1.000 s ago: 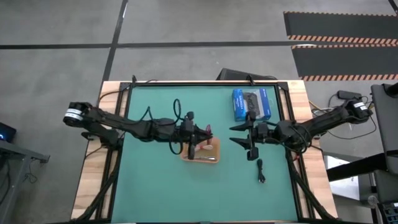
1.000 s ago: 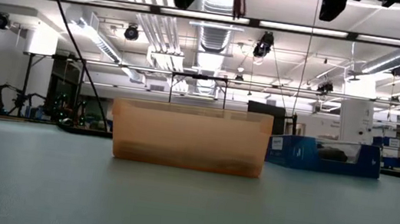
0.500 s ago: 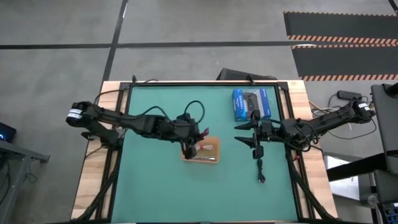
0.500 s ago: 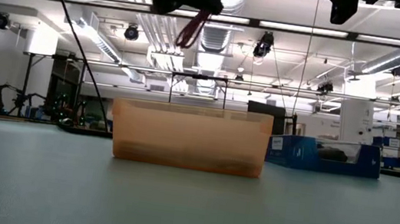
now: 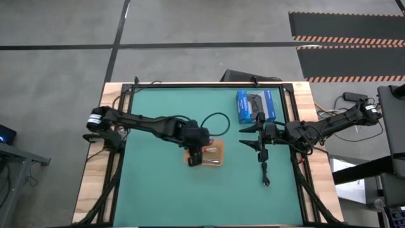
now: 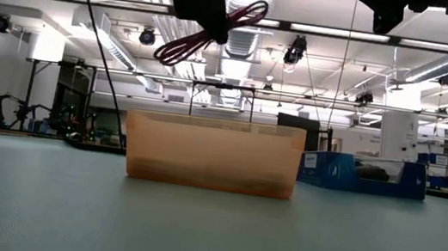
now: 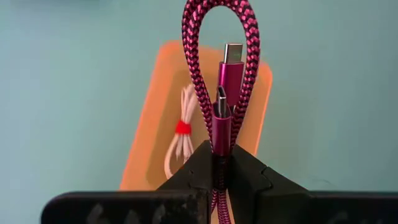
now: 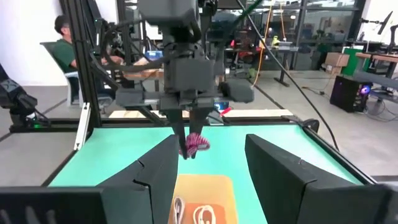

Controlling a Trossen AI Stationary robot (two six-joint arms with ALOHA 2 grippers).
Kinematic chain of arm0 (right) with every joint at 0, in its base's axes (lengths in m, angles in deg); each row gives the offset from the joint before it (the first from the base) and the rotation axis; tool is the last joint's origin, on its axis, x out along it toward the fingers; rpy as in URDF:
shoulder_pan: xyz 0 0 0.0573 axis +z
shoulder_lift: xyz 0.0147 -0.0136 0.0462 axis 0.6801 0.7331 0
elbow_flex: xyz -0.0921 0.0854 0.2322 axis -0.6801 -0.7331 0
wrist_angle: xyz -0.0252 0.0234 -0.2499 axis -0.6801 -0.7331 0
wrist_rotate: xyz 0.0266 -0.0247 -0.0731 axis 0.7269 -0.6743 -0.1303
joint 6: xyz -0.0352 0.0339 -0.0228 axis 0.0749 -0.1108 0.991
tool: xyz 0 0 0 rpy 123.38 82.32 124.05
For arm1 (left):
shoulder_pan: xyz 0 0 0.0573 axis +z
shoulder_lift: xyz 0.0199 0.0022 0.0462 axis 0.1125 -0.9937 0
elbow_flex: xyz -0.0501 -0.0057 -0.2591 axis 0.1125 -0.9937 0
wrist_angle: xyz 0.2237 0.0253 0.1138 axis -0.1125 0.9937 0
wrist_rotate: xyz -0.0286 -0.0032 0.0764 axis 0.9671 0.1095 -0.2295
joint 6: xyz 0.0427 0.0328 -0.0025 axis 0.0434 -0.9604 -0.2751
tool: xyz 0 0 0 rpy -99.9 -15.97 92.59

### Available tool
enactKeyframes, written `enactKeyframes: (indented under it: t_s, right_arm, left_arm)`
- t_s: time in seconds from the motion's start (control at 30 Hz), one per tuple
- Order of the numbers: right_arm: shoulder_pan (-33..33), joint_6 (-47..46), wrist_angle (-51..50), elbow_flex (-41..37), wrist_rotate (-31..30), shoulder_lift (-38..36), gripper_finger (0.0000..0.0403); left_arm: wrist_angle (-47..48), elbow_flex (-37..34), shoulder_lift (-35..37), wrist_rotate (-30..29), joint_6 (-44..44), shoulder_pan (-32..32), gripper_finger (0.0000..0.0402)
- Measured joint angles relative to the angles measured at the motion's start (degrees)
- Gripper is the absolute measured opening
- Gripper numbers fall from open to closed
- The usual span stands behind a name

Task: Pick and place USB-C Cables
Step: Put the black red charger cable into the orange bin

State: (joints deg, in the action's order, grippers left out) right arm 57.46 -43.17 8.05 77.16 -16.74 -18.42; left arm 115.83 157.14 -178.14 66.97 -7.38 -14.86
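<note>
My left gripper [image 5: 196,153] hovers over the orange tray [image 5: 214,154], shut on the magenta cable bundle [image 7: 221,68]. In the low view the bundle [image 6: 210,35] hangs well above the tray [image 6: 212,152]. A white bundle with a red tie [image 7: 180,134] lies in the tray, and the right wrist view shows two pale bundles [image 8: 193,214] on the tray floor. The black bundle [image 5: 265,175] lies on the mat near the right side. My right gripper [image 5: 256,142] is open, up in the air between the tray and the black bundle. My left gripper pinches the folded magenta bundle between its two fingers [image 7: 193,165], several strands together, just behind the two plugs [image 7: 225,93]. The fingers come from above, pointing down at the tray. The looped end [image 7: 217,9] sticks out past the fingertips, and the bundle is lifted clear.
A blue box picturing a black controller [image 5: 255,105] lies on the far right part of the mat. Black wires trail from both arms. Open green mat stretches along the near edge and the left side. A person sits beyond the table [image 8: 62,43].
My left gripper has moved toward the near edge and down over the tray, turning at the wrist. The magenta bundle has swung with it from hanging upright to slanting, and more of its loop shows below the gripper. It has stayed shut on the bundle.
</note>
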Motion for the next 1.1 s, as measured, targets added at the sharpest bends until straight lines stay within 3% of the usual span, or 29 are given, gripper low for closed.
enactKeyframes:
  t_s: [0.27, 0.77, 1.1]
  right_arm:
    - [0.00, -0.04, -3.17, -0.02, 0.00, -0.62, 0.0178]
    - [0.00, -3.96, -20.28, 0.00, -0.02, -11.24, 0.0178]
    - [0.00, -4.46, -22.53, 0.02, 0.00, -12.95, 0.0178]
  left_arm:
    - [11.19, 7.04, -6.61, 2.51, -3.24, 0.02, 0.0011]
    - [6.61, 9.21, -10.76, 2.45, -12.61, 1.37, 0.0011]
    - [4.90, 8.80, -12.52, 2.21, -13.76, 2.77, 0.0011]
